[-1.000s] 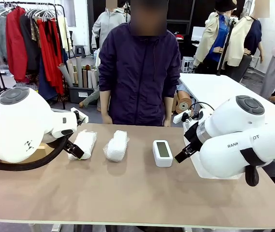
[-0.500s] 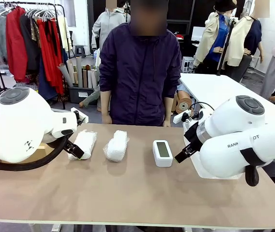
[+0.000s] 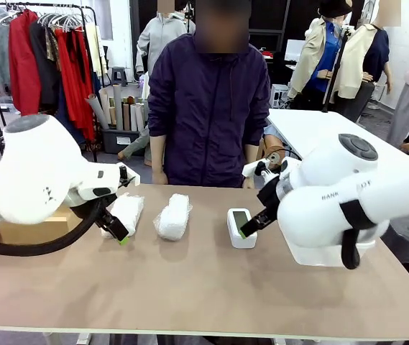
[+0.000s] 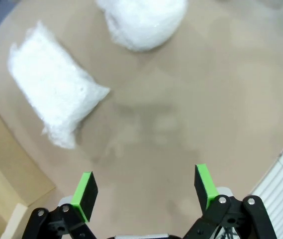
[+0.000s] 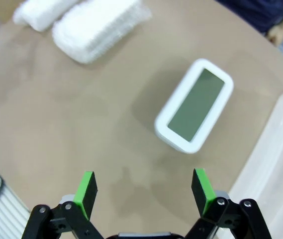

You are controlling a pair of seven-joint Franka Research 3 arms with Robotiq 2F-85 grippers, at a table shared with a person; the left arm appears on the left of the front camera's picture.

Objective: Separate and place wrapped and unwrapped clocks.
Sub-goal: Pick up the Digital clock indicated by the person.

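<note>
On the robot's left end of the table sits a brown cardboard box, mostly hidden behind the left arm, so I cannot tell what is in it. At the right end a clear plastic tub stands under the right arm, its inside hidden too.

Between them, in a row toward the far edge, lie the left wrapped clock, the second wrapped clock just beside it, and the bare clock, screen up, nearer the tub. None is in a container.

The left gripper hangs with jaws spread wide and empty over bare table beside the left wrapped clock. The right gripper is likewise spread and empty, close to the bare clock.

A second ago both arms sat further outward. The right fingertips, then clear of the bare clock, now overlap its near corner from the front. The three clocks have not shifted.
</note>
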